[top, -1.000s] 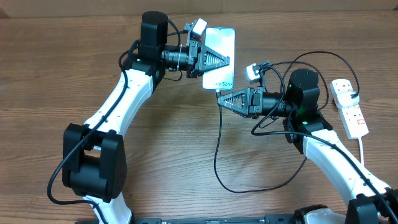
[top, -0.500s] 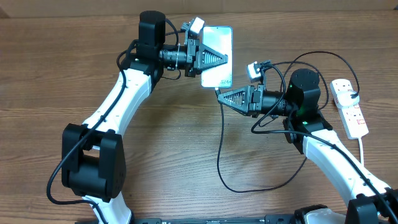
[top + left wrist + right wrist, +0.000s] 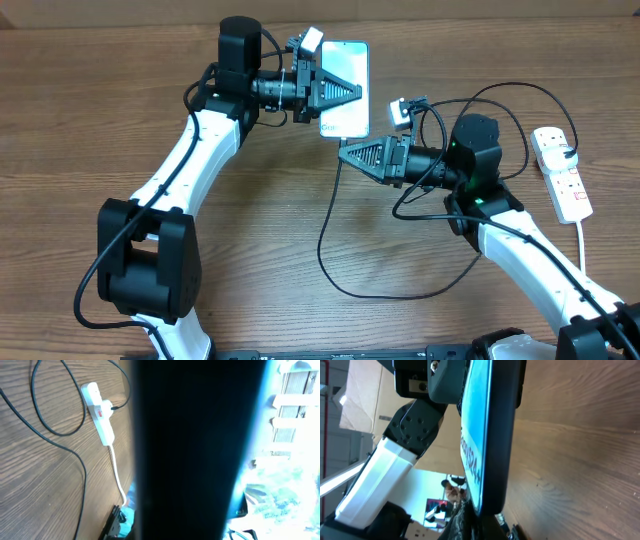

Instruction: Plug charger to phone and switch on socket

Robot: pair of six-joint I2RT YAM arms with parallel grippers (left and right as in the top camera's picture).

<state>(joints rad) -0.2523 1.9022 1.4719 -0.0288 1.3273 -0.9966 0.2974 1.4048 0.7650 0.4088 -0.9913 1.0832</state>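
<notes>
Left gripper (image 3: 352, 90) is pinching the phone (image 3: 348, 58), its long axis pointing down toward the right gripper (image 3: 345, 152) — the nearer arm. That gripper is clamping the charger (image 3: 322, 235) tip just below the phone's bottom edge; the socket (image 3: 562, 172) is lying far right.

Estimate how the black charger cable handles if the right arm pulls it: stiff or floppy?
Probably floppy: the charger hangs from the right gripper into a loose, wide loop, so it would likely sag and drag rather than hold shape. It looks thin, so probably light. Its far end runs toward the socket, so a hard pull might tug that.
</notes>
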